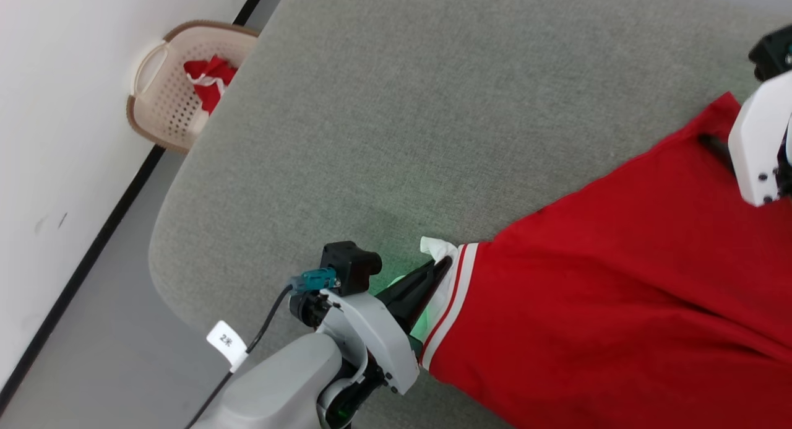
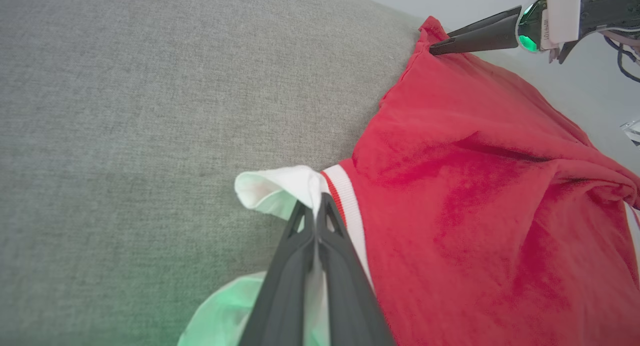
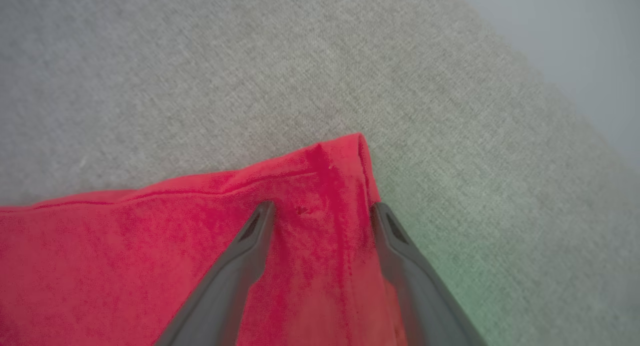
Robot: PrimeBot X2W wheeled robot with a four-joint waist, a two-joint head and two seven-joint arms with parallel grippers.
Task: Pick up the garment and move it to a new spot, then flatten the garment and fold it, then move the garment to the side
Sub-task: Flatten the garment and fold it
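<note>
here, the left gripper (image 2: 316,208) is pressed together, pinching the white sleeve of the red jersey t-shirt (image 1: 619,293). the right gripper (image 3: 322,208) is spread, its fingers straddling a red corner. the shirt lies on the grey desk (image 1: 402,107). this looks like flattening; next, the right gripper should close, then both pull apart.

Grey fabric surface (image 1: 396,107) dead ahead, rounded corner near floor (image 1: 111,355). Beige perforated basket (image 1: 162,104) against white wall (image 1: 74,76), red-and-white cloth (image 1: 210,79) inside. Black strip (image 1: 93,243) along wall's foot.
</note>
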